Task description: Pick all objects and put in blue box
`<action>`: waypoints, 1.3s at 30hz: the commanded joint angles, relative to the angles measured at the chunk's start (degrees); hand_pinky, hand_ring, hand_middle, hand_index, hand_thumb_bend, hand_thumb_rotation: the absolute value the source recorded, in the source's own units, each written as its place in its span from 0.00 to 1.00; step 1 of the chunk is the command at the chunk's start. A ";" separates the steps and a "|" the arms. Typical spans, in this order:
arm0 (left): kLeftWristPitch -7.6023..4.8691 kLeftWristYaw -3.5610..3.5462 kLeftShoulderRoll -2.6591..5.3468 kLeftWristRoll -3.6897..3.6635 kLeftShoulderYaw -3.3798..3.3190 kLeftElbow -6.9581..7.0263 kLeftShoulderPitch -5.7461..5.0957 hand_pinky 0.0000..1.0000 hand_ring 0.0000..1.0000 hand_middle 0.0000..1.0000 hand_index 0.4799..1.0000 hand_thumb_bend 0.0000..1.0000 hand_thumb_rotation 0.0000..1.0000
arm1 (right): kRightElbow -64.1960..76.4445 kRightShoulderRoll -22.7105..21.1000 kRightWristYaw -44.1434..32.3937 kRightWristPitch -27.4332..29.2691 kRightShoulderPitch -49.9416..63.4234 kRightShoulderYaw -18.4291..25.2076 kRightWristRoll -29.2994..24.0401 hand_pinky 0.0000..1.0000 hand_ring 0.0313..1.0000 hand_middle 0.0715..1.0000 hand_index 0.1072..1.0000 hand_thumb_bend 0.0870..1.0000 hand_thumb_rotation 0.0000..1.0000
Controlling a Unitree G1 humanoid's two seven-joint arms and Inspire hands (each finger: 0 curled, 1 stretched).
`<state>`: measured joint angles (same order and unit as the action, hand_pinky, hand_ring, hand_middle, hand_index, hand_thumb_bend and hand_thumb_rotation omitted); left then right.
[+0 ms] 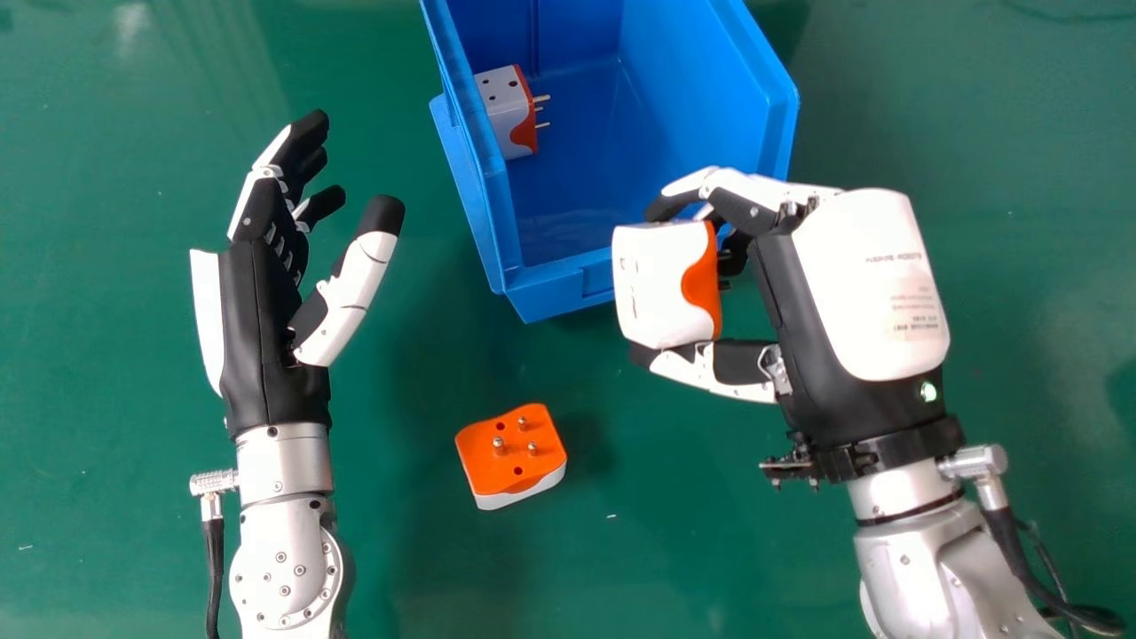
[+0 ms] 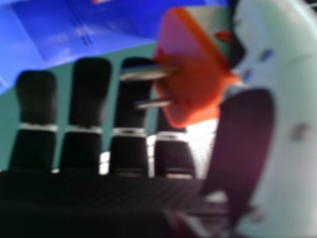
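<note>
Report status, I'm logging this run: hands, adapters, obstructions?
Right hand pinching one adapter by near rim of blue box. Left hand open, empty. Second adapter inside box; third on table, prongs up. Near rim only visible obstacle.

box (image 1: 595, 115): blue | table (image 1: 674, 550): green | adapters (image 1: 652, 288): white, orange | pins (image 1: 499, 444): silver

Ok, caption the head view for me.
Right hand holds one plug adapter by the blue box; a second lies inside, a third pins-up on the table.
</note>
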<state>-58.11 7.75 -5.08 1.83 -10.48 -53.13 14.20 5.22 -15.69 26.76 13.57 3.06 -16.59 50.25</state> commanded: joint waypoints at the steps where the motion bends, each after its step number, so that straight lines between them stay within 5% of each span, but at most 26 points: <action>1: -0.89 -0.12 0.00 -0.24 0.07 0.24 0.76 0.80 0.87 0.87 0.62 0.76 0.52 | 2.20 0.49 1.32 0.26 -1.89 0.99 0.04 0.30 0.35 0.44 0.47 0.47 0.00; 20: -0.93 -0.41 -0.21 -0.48 0.05 -0.01 0.82 0.81 0.88 0.87 0.62 0.76 0.52 | -6.35 3.19 2.50 0.70 -14.97 1.08 -0.78 0.31 0.37 0.46 0.46 0.45 0.00; 39: -0.92 -0.30 -0.39 -0.48 -0.09 -0.41 1.31 0.81 0.88 0.87 0.63 0.77 0.52 | -43.95 4.62 11.58 0.89 -43.48 -3.04 -0.26 0.31 0.40 0.45 0.50 0.45 0.00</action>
<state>-58.17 7.59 -5.25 1.56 -10.54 -53.69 14.63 -37.62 -11.27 36.37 13.96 -37.15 -19.60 51.00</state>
